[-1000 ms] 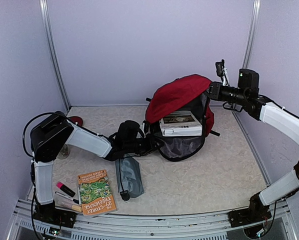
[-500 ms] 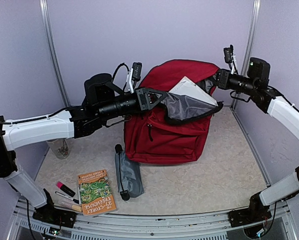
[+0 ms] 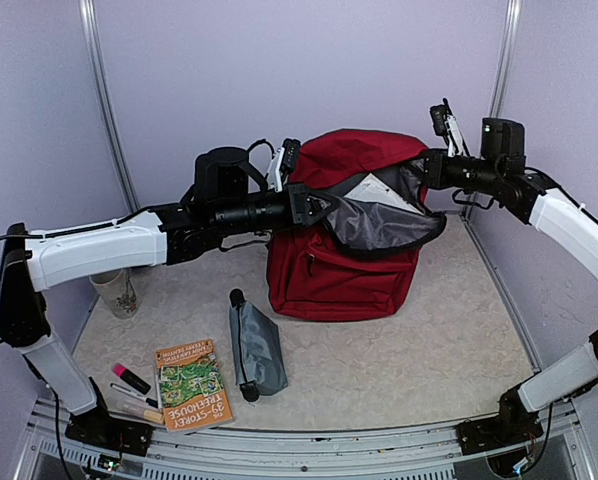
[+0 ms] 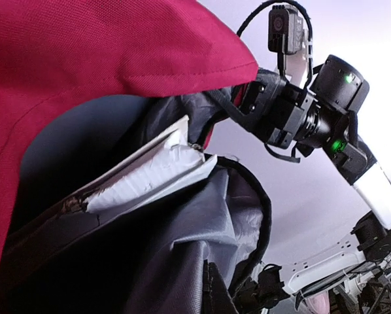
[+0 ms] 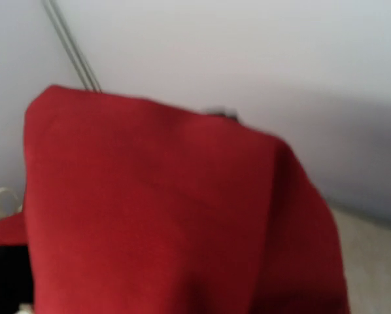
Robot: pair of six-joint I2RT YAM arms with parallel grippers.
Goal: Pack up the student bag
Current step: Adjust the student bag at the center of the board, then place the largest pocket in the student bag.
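Observation:
The student bag (image 3: 344,265), dark red with a grey lining, stands upright at the middle back of the table, its front pocket facing me. Its top is open and a white book (image 3: 382,189) sticks out. My left gripper (image 3: 317,205) is shut on the grey-lined front flap (image 3: 379,228) and holds it out. My right gripper (image 3: 426,170) is shut on the bag's rim at the top right. In the left wrist view the lining (image 4: 202,222), the book's pages (image 4: 150,176) and red fabric (image 4: 84,52) show. Red fabric (image 5: 169,216) fills the right wrist view and hides the fingers.
A grey zip pouch (image 3: 257,350) lies in front of the bag. An orange storybook (image 3: 192,384), a pink highlighter (image 3: 131,378) and pens (image 3: 137,408) lie at the near left. A clear cup (image 3: 115,293) stands at the left. Walls close the sides and back.
One second ago the bag lay open on the table. Both grippers have raised it upright; since half a second ago the left gripper shifted right and the bag stands straighter.

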